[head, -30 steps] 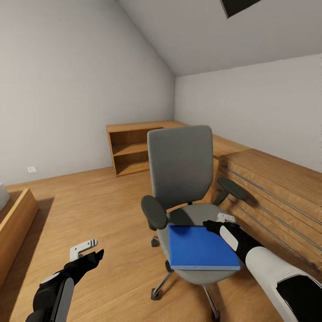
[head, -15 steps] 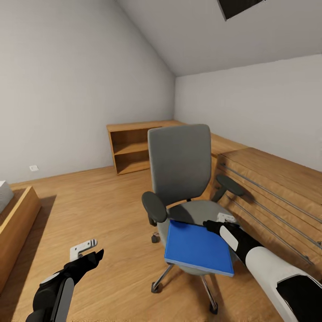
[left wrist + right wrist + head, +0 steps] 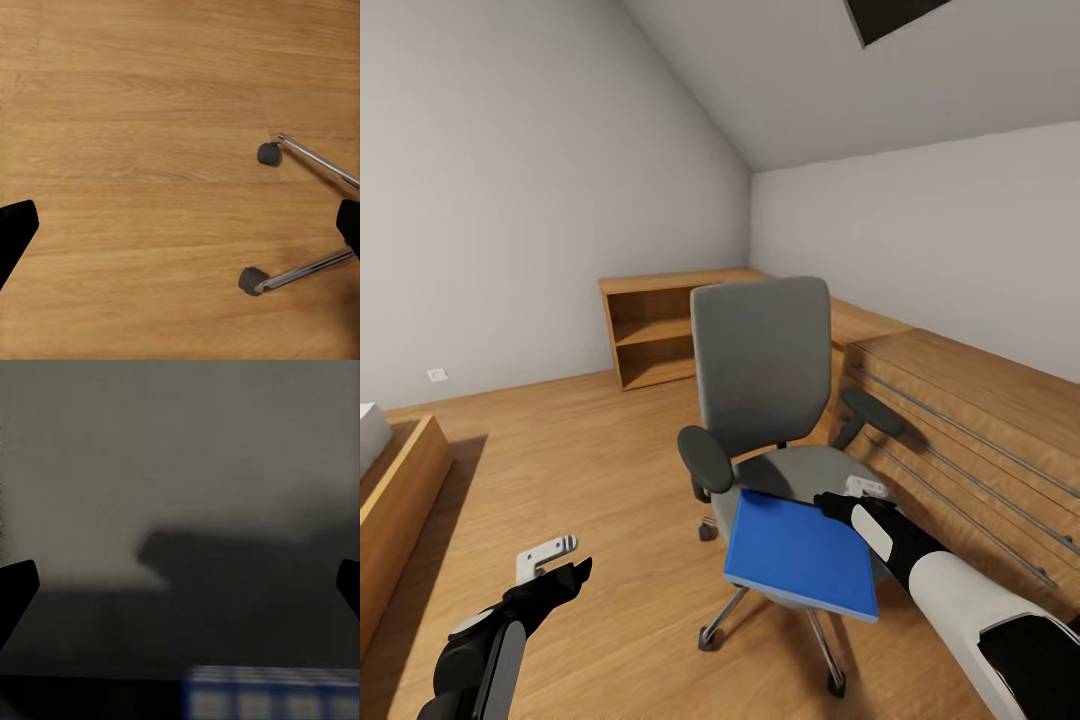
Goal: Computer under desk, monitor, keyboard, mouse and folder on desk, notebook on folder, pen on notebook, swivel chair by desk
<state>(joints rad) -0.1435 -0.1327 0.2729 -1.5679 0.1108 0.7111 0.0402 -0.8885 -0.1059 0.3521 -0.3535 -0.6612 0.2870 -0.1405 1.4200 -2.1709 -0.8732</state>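
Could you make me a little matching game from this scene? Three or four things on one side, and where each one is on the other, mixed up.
Things:
1. folder
2. swivel chair
3. left gripper
4. open wooden shelf

Places:
A. against the far wall, behind the chair
B. over bare wooden floor, beside the chair's castors
C. on the chair seat, hanging over its front edge
D. in the middle of the room, next to the long wooden unit

Pairs: 1-C, 2-D, 3-B, 4-A
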